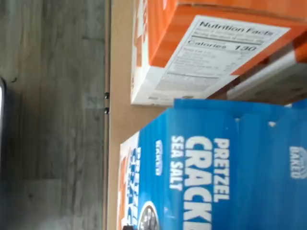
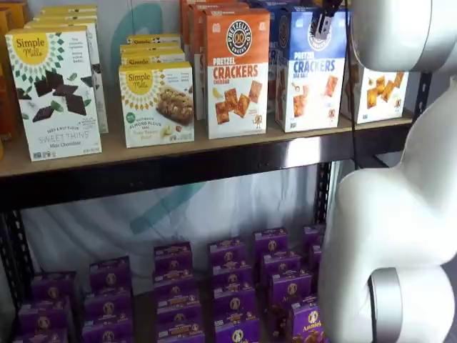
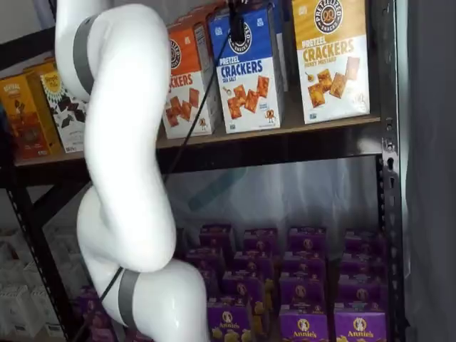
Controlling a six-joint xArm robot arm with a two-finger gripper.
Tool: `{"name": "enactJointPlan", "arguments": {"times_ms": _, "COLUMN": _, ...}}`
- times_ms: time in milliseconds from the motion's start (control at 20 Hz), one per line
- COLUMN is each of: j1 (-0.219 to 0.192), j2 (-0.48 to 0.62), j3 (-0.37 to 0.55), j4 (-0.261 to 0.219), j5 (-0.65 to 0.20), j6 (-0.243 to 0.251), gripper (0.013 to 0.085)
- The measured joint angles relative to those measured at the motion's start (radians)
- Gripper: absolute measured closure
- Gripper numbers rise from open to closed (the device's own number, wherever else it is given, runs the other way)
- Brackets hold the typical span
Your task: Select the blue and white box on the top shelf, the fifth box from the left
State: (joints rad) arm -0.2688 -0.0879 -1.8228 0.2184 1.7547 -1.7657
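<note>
Under cartons, pale top shelf (image 2: 143, 146)

- The blue and white box (image 2: 310, 71) stands on the top shelf (image 2: 178, 153), between the Cheddar carton (image 2: 236, 71) on its left and the Honey Mustard carton (image 3: 332, 57) on its right.
- My gripper (image 3: 236, 21) hangs in front of its upper face.
- Annie's boxes (image 2: 235, 286) fill the level below.
</note>
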Motion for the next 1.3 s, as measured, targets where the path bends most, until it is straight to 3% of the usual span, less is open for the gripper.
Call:
{"name": "enactJointPlan", "arguments": {"times_ms": 400, "j1": 0.025, "j2": 0.020, "j3": -0.014, "j4": -0.063, "j5": 0.054, "j6": 0.005, "gripper": 0.0130}}
{"name": "enactJointPlan", "arguments": {"times_ms": 750, "j1": 0.018, "j2": 0.021, "j3": -0.011, "j4": -0.052, "j5": 0.065, "j6": 0.001, "gripper": 0.0130}}
{"name": "enactJointPlan", "arguments": {"times_ms": 850, "j1": 0.015, "j2": 0.022, "j3": -0.013, "j4": -0.047, "j5": 0.068, "j6": 0.000, "gripper": 0.0210}}
{"name": "enactJointPlan", "arguments": {"times_ms": 1050, "j1": 0.010, "j2": 0.025, "j3": -0.019, "j4": -0.040, "j5": 0.073, "j6": -0.002, "gripper": 0.0290}}
{"name": "enactJointPlan", "arguments": {"times_ms": 1300, "j1": 0.010, "j2": 0.019, "j3": -0.010, "j4": -0.043, "j5": 0.065, "j6": -0.004, "gripper": 0.0290}}
